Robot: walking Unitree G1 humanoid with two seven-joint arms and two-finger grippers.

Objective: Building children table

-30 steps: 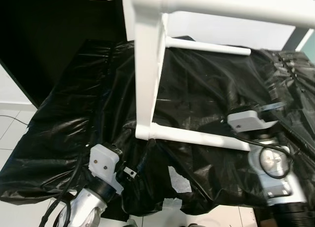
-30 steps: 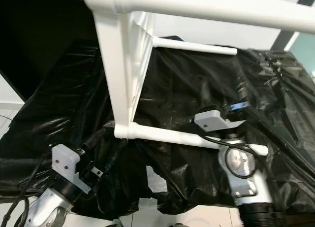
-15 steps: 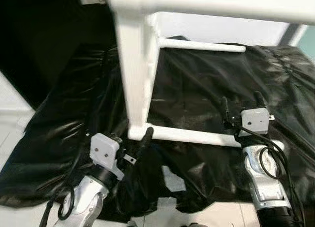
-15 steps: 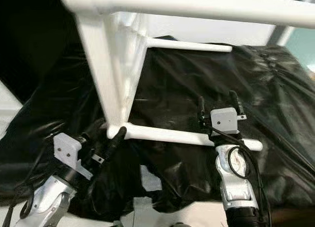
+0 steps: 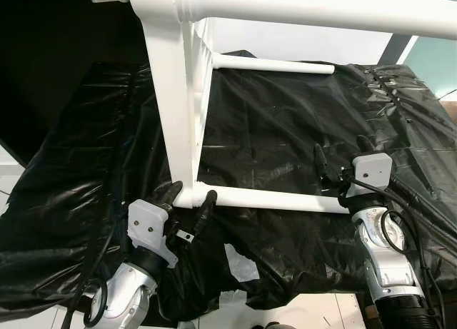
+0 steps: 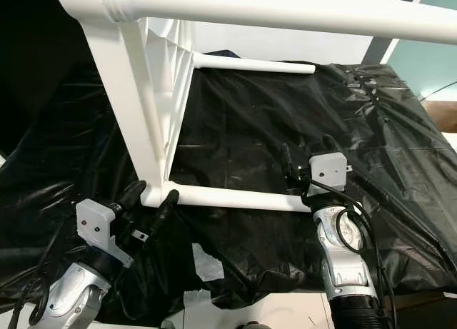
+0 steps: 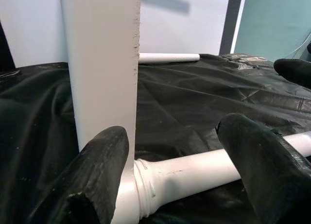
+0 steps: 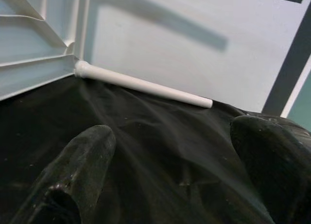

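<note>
Lying on its side on black plastic sheeting [image 5: 285, 129], mid-frame, the white children table [image 5: 178, 122] is being approached; left pincer [image 5: 191, 198] is gaping wide around its lower leg [image 5: 271, 199], right pincer [image 5: 341, 165] hovering wide.

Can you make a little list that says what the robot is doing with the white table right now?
table: white table tipped on its side on a black plastic sheet
near leg: white leg lying along the sheet
left end effector: left end effector open, fingers either side of where the near leg joins the table
right end effector: right end effector open, at the leg's other end
</note>
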